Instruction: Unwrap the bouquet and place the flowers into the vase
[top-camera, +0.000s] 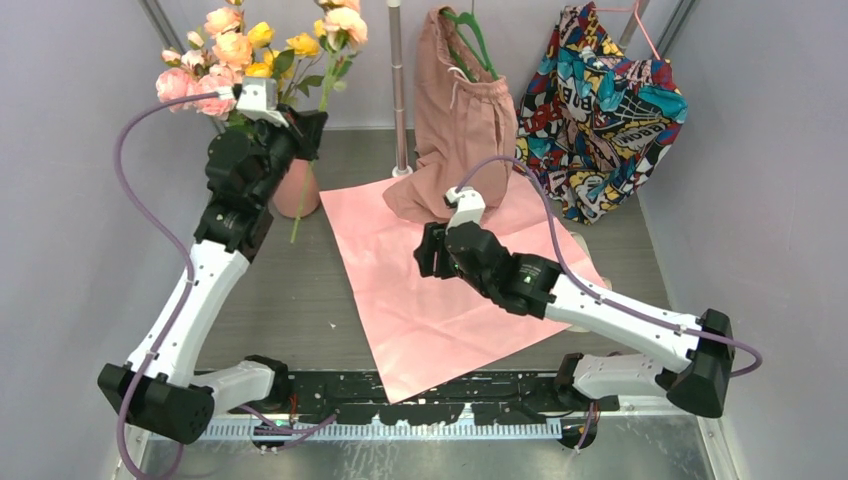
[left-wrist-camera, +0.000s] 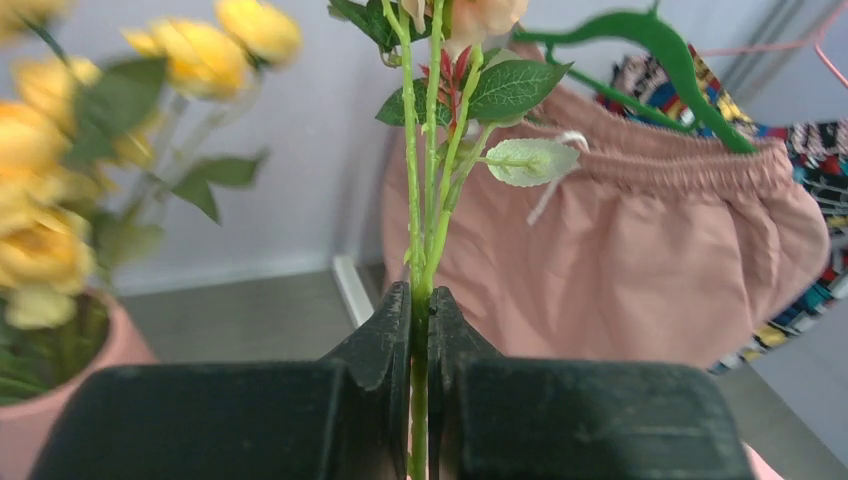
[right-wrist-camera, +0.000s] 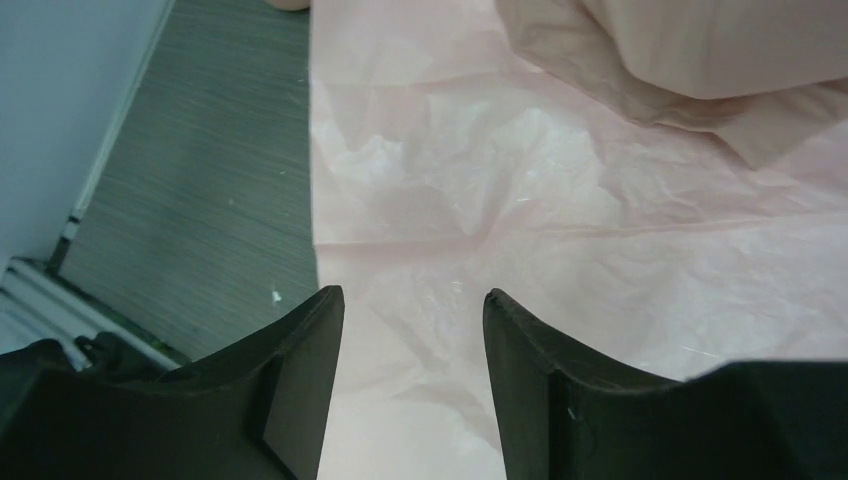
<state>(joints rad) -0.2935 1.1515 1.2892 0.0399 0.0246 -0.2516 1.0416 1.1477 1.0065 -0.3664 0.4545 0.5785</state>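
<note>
Light: bright, even and soft across paper (top-camera: 430, 300) and walls (top-camera: 60, 200).
Shadows: faint, soft-edged, in the paper's creases.
Glare: mild sheen on the paper, right wrist view.
Sharp: stem (left-wrist-camera: 420, 200) and its leaves, left wrist view.
Blurred: yellow flowers (left-wrist-camera: 40, 250), heavily; shorts (left-wrist-camera: 620, 260), slightly.
Distortion: top view, walls either side of the paper slant outward.

Grey wood-grain desk (top-camera: 290, 300) with a creased pale pink paper sheet (top-camera: 420, 300) spread flat at its middle; the vase (top-camera: 297, 190) stands upright just beside the sheet's far left corner; pink shorts (top-camera: 460, 130) sag onto the sheet's far edge; a metal pole (top-camera: 399, 90) rises beside them.
</note>
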